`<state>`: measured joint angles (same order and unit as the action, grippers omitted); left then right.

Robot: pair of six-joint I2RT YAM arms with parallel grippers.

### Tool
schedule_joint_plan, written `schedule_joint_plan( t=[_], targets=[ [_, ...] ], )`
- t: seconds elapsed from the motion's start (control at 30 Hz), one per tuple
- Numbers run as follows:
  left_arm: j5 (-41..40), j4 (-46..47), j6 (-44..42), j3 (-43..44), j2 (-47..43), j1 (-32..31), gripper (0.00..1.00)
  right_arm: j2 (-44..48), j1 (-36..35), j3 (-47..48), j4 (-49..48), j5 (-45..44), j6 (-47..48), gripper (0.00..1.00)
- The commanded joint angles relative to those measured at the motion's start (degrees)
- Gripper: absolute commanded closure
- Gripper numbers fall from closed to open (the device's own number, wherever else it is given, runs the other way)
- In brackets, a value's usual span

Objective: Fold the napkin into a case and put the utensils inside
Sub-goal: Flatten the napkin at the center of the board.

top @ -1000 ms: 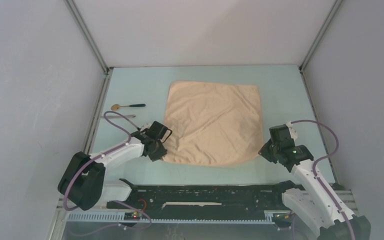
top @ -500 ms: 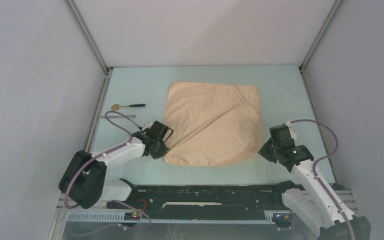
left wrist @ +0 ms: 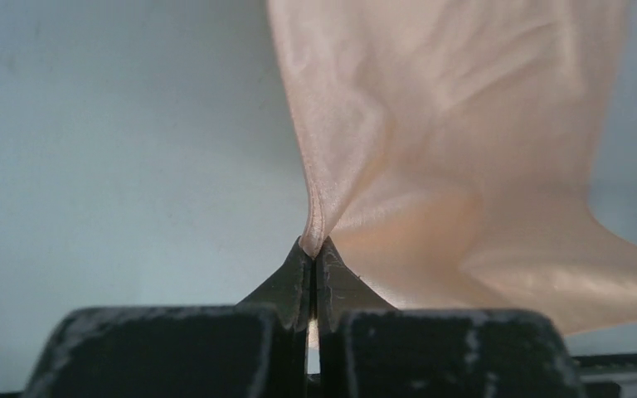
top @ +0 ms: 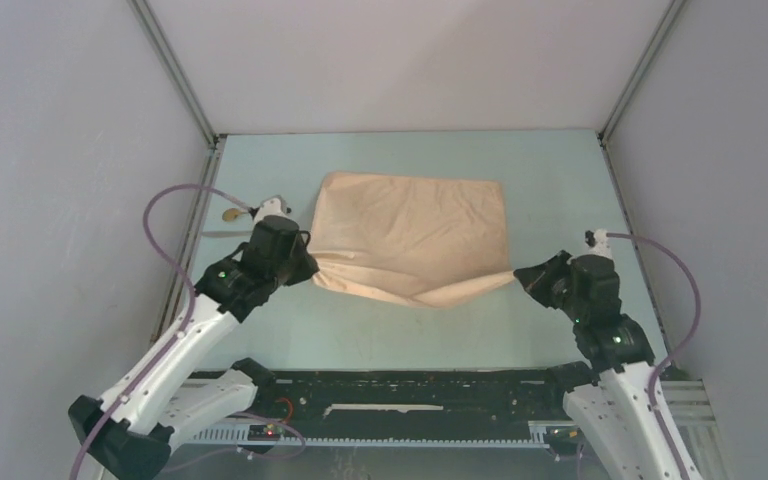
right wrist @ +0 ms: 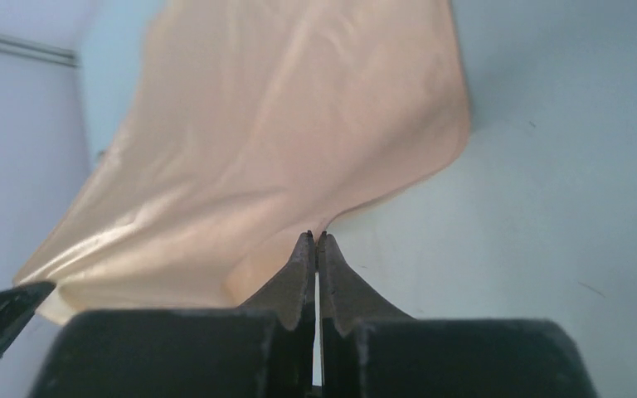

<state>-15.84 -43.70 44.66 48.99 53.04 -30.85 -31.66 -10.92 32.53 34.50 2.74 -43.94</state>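
Both claws are clamped fully shut, each on a corner of the napkin (top: pixel 410 235). The left gripper (left wrist: pixel 313 249) pinches the near-left corner btwn its tips. The right gripper (right wrist: pixel 316 240) nips the near-right corner the same way, w/ only a sliver of cloth caught.

The napkin sits mid-table. Its far part lies flat on the table (top: pixel 410 330), while the near edge is held up off the surface and sags in the middle btwn the two grips. Gripping both corners at once prob. serves to carry that edge over as one line, i.e. a first fold toward the case. No layered pocket shows yet, so the task looks early.

Of the utensils, the spoon (top: pixel 231 213) shows only its gold bowl, at the table's left side, w/ the handle hidden behind the left wrist. The silvery piece can't be made out for sure. Both lie apart from the cloth, which leaves room for folding.

Risks: the pinches are thin, so a corner could slip, and the sag may crease the fold.
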Motion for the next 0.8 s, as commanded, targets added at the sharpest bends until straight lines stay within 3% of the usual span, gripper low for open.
schedule_joint_plan(
  t=[0.0,0.27,0.43,0.6,0.77],
  targets=[
    [4.6,-0.6,-7.8,9.7,-4.9,-0.2,1.00,8.1,0.3,9.0,-5.0,2.9,4.7,1.00],
    [10.9,2.0,-11.8,26.2,-13.3,-1.1,1.00,13.8,0.3,27.1,-2.2,8.9,9.8,1.00],
    [15.3,6.9,-10.7,31.6,-15.5,-1.2,1.00,13.2,0.5,36.2,-1.9,12.4,10.9,1.00],
    [16.9,9.0,-7.9,32.8,-11.5,-1.2,1.00,9.3,1.2,41.3,-1.9,10.1,10.9,1.00],
    [10.8,4.9,-5.1,35.7,0.0,0.1,1.00,-0.9,1.2,41.9,-1.7,1.8,10.7,1.00]
  ],
)
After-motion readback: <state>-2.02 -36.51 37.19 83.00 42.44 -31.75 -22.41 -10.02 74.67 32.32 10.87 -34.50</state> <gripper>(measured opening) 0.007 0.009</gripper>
